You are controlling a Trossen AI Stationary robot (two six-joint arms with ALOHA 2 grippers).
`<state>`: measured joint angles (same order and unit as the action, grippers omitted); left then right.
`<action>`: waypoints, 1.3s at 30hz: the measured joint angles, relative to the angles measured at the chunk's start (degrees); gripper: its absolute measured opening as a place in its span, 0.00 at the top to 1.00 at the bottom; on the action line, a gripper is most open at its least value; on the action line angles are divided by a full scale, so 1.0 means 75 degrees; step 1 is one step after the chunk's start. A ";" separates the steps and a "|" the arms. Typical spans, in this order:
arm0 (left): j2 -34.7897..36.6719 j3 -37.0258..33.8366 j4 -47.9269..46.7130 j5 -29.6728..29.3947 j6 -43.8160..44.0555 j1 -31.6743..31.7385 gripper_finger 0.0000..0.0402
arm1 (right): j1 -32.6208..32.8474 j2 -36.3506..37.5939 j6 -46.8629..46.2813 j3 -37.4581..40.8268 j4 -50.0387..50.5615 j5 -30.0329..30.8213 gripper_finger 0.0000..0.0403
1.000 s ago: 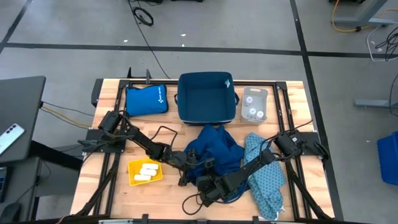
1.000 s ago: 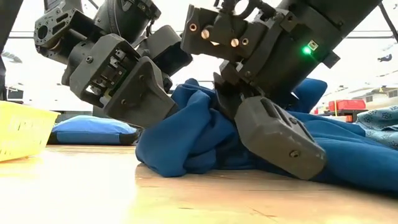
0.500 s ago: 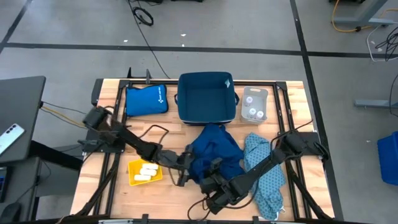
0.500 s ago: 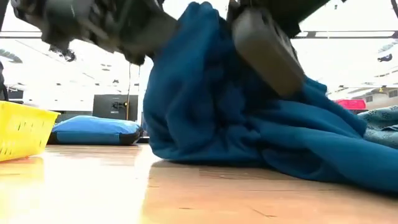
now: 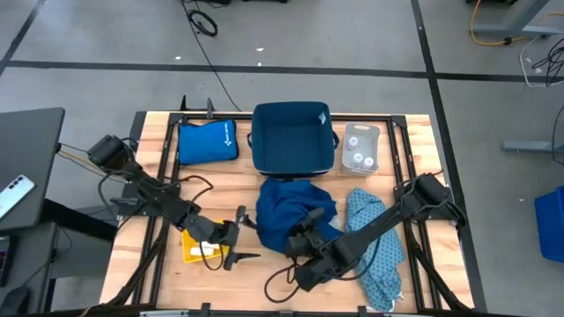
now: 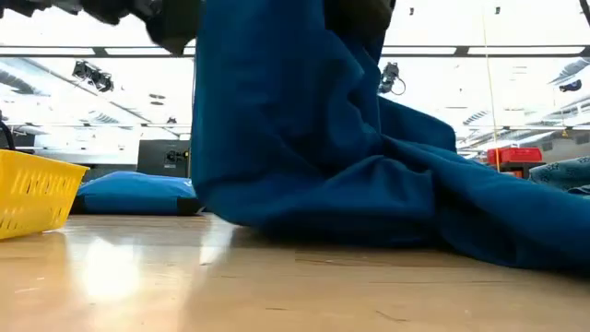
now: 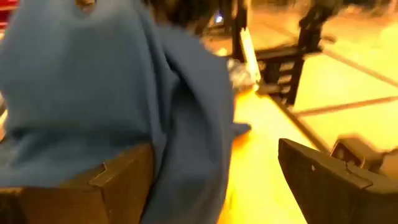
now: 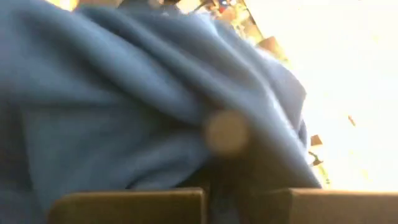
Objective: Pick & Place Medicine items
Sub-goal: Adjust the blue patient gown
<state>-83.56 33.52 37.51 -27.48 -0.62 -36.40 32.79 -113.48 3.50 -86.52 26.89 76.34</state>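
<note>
Medicine items (image 5: 205, 247) lie in the yellow tray (image 5: 190, 254) beside the wide-open left tool (image 5: 240, 240), while the right tool (image 5: 304, 236) pinches the dark blue cloth (image 5: 286, 209) up off the table (image 5: 264, 278).

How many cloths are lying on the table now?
2. The dark blue cloth lies in the middle of the table, in front of the blue bin; the patterned light blue cloth lies to its right, near the right arm. Smaller things beneath them would be hidden.

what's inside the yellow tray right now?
The yellow tray shows cream-white packs lying in it. The left gripper, fingers open, and its arm cover part of the tray, so anything else there is hidden.
</note>
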 joint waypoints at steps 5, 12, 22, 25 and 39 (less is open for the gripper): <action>-0.0007 -0.0155 -0.0178 -0.0222 0.0397 -0.0045 0.16 | -0.0298 0.0210 -0.0337 -0.0014 0.0017 -0.1168 0.96; -0.0025 -0.0170 -0.0231 -0.0264 0.0512 0.0195 0.16 | -0.0610 0.0228 -0.1678 -0.0020 0.0619 -0.3220 0.96; -0.0809 -0.0161 0.0333 0.1103 0.0750 0.0902 0.16 | -0.0674 0.0228 -0.3355 -0.0020 0.1437 -0.6335 0.78; -0.1445 -0.0161 0.0925 0.1554 0.0892 0.1115 0.16 | -0.0583 0.0228 -0.3760 -0.0023 0.1639 -0.7030 0.71; -0.3842 0.0650 0.2246 0.3340 0.1404 0.1917 0.16 | 0.0132 0.0228 -0.5305 -0.0023 0.3031 -0.9388 0.62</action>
<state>-112.38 38.40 54.35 -2.43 9.91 -22.02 33.78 -111.77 -36.28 -86.70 49.63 5.93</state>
